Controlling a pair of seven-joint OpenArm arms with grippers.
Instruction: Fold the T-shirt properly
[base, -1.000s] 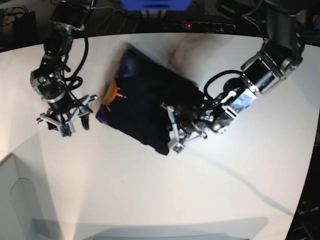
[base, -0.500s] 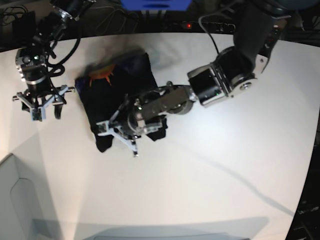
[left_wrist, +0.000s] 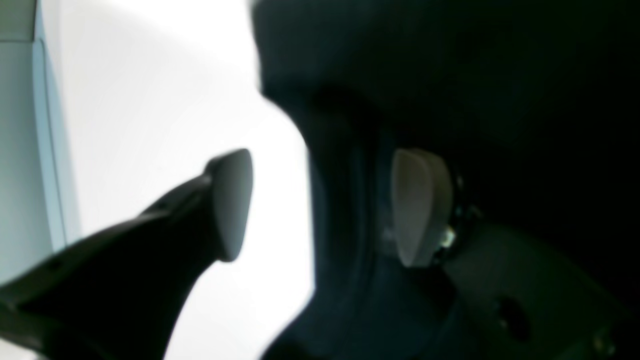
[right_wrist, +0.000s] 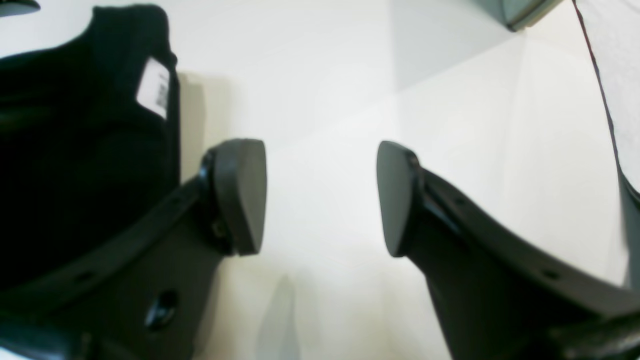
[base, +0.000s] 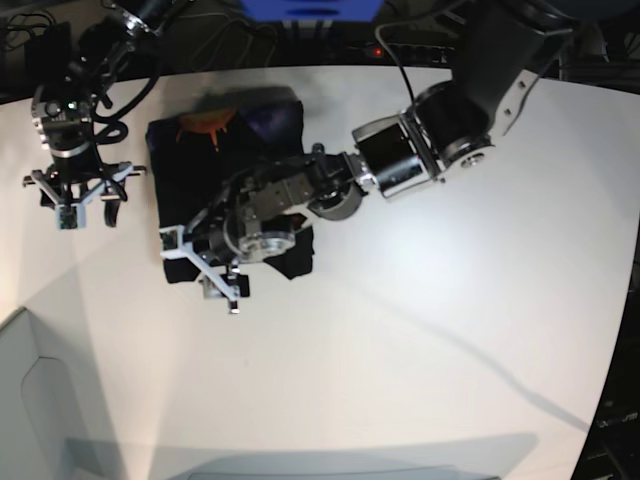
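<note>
Inspection, base view, left to right. At your 9 o'clock the right gripper (base: 80, 200) stands over bare table (base: 430, 330), fingers spread wide with nothing between them; its wrist view confirms the gap is empty, with the shirt's edge and a white label (right_wrist: 152, 93) off to one side.

Next, the T-shirt (base: 195, 185): one garment, black, lying as a compact folded bundle on the table at roughly 10 o'clock from centre, orange print (base: 205, 125) showing at its 12 o'clock edge.

At its 6 o'clock edge sits the left gripper (base: 205, 268), fingers wide; the wrist view shows one pad (left_wrist: 420, 205) against dark cloth, the other over white table, so I judge nothing is clamped.

Handling: expect light, limp, non-fragile fabric that sags and drags. Pinch all layers at a corner or folded edge.

Count: one shirt, two grippers
</note>
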